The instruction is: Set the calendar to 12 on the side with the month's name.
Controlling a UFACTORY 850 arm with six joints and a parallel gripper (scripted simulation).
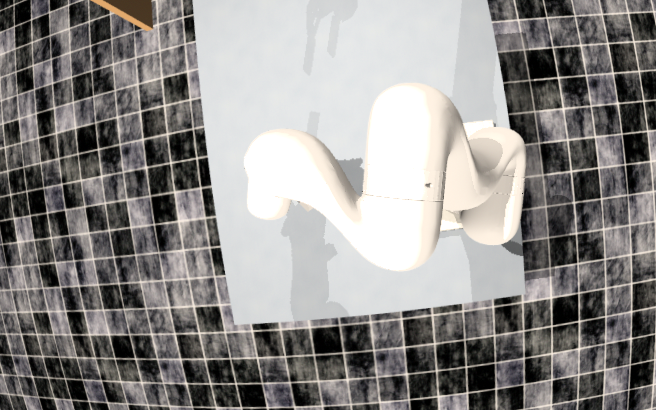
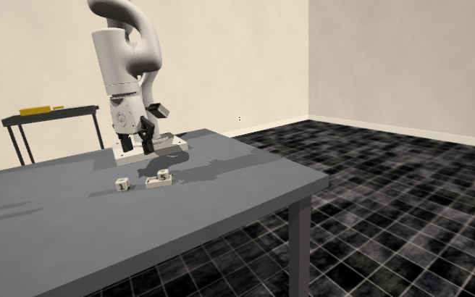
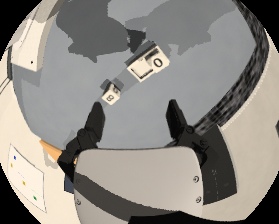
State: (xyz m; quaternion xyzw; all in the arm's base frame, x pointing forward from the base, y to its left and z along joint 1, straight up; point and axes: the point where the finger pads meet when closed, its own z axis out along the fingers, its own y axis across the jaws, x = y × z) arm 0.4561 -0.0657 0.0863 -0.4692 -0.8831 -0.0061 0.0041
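Observation:
The tray (image 2: 154, 185) (image 3: 145, 76) lies flat on the table; no month name is readable. One white cube (image 2: 162, 174) (image 3: 158, 62) sits in one end of it, showing a 5 towards the exterior camera and a 0 in the wrist view. The tray's other end is empty. The second white cube (image 2: 122, 184) (image 3: 110, 94) stands on the table beyond that empty end, apart from the tray. It shows a 1 towards the exterior camera and an 8 in the wrist view. My gripper (image 2: 137, 149) (image 3: 134, 108) is open and empty, above the table and clear of both cubes. The arm hides the gripper in the top view.
The arm's base plate (image 2: 132, 157) is fixed to the table (image 1: 269, 285) (image 2: 84, 235) behind the tray. The table's edge lies to the right in the exterior view. A dark side table (image 2: 66, 111) with yellow things stands at the back left.

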